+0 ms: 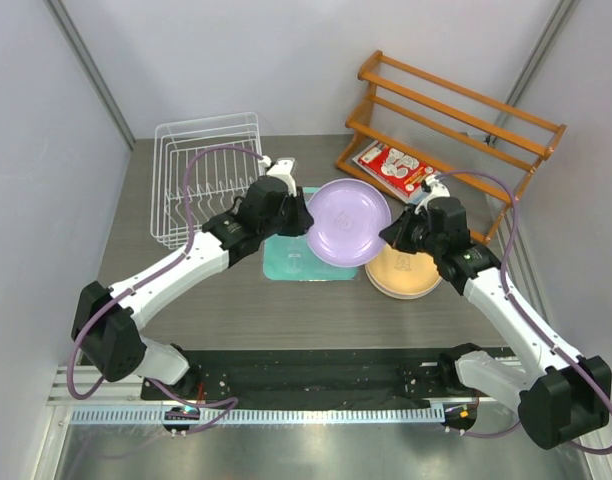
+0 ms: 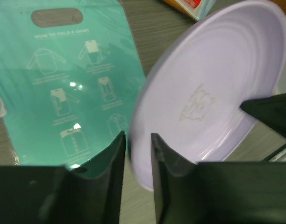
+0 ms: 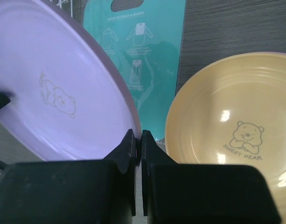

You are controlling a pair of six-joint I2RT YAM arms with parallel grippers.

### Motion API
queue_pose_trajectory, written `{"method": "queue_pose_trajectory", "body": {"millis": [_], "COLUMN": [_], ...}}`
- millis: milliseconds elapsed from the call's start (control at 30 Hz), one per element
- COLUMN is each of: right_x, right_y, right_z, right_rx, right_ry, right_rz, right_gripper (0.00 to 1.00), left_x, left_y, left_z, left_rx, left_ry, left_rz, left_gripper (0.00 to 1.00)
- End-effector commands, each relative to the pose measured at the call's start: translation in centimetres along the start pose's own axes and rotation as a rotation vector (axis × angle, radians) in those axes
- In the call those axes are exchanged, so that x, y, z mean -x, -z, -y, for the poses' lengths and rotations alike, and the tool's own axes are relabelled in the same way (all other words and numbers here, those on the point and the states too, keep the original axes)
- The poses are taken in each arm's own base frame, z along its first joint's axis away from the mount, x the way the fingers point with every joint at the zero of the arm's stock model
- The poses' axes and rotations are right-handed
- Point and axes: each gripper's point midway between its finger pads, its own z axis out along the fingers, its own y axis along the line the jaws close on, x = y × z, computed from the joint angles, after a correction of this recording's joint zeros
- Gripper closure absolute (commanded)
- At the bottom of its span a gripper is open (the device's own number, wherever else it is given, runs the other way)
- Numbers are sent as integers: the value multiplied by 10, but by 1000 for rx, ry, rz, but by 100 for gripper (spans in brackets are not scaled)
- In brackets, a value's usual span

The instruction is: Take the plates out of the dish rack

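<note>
A lilac plate hangs tilted in the air between both grippers, above the table's middle. My right gripper is shut on its right rim, and in the right wrist view the jaws pinch the plate. My left gripper is at the left rim. In the left wrist view its jaws stand apart with the plate's edge loose between them. A yellow-orange plate lies flat on another plate on the table under my right gripper. The white wire dish rack at the back left shows no plates.
A teal mat lies flat under the lilac plate and shows in both wrist views. An orange-brown wooden slatted rack stands at the back right. A red printed packet lies between its lower bars.
</note>
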Motion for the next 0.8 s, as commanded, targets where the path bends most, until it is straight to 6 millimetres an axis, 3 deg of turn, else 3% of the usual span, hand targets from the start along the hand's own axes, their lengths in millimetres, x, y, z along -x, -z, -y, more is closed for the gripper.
{"method": "queue_pose_trajectory", "body": {"millis": [0,33,67,100,200,233,300,467,567,767], "right_x": [23,27,28,33,41,34,37,14,5,-6], "right_y": [11,14,20,24,39,44,53,65,75,79], "right_z": [4,9,10,17,41,53,72,112,128,139], "right_rx": [-48,-77,-82,-128,-270,-328,-433,-605,-662,-696], "right_ry": [21,19,14,10,-21,-37,-81,-154,-213,-241], "right_rz": [112,136,149,176,212,188,206,177,228,246], "right_gripper": [99,99,99,99,99,99,99,99,99,99], "left_x": [29,29,29,30,32,32,40,54,58,56], "left_y": [9,8,8,10,12,16,23,47,60,71], "left_z": [24,21,19,16,-4,-11,-26,-55,-64,-69], "left_rx": [-84,-73,-64,-52,54,88,170,313,349,349], "left_ry": [17,13,7,3,-20,-30,-60,-109,-125,-122], "left_rz": [93,96,100,107,128,129,165,250,282,309], "left_gripper": [60,58,51,32,18,14,9,2,1,1]}}
